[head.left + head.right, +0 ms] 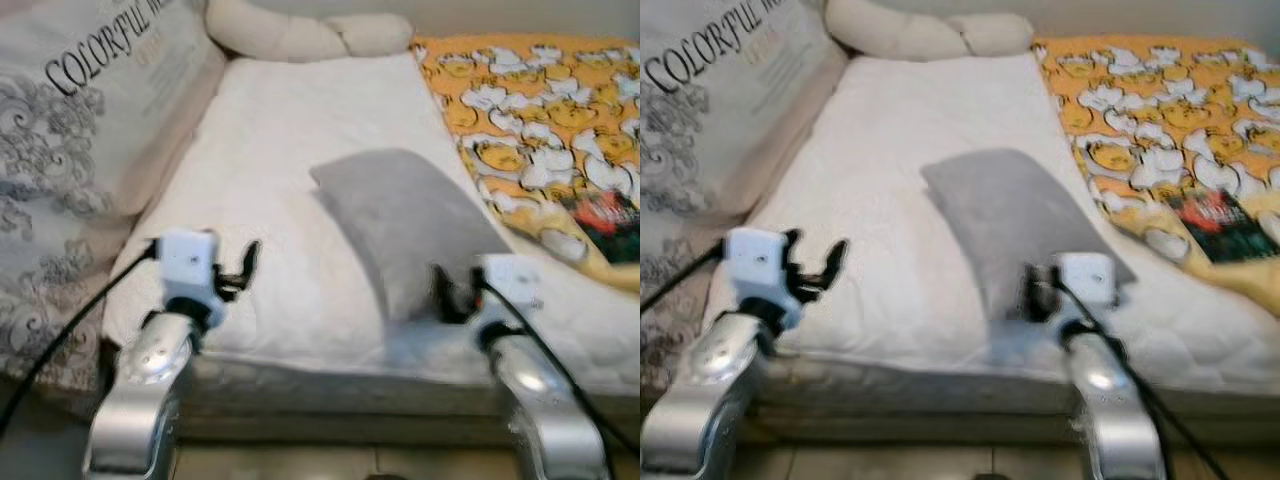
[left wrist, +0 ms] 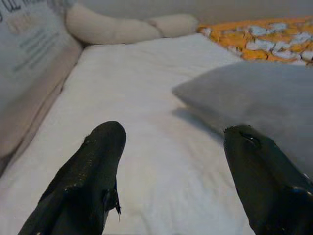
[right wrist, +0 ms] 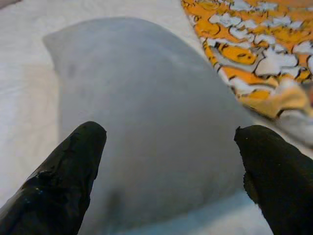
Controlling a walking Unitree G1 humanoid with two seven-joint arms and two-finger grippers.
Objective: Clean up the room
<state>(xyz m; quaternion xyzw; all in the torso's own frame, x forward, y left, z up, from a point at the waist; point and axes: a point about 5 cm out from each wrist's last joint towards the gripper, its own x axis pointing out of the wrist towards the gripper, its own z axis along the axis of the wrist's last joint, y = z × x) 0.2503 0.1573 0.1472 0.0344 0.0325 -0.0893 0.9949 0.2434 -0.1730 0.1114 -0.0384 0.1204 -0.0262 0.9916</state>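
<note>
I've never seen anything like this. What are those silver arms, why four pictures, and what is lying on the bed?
The silver arms belong to a humanoid robot tidying a room. Two pictures come from cameras in its head, looking down; the other two sit on its wrists, looking along the black fingers. On the white mattress lies a grey pillow, beside an orange patterned blanket. The left gripper hovers open over bare mattress. The right gripper is open at the pillow's near end. Neither holds anything.

On the big patterned cushion to my left I read "COLORFUL"; the smaller print beneath is illegible.
</note>
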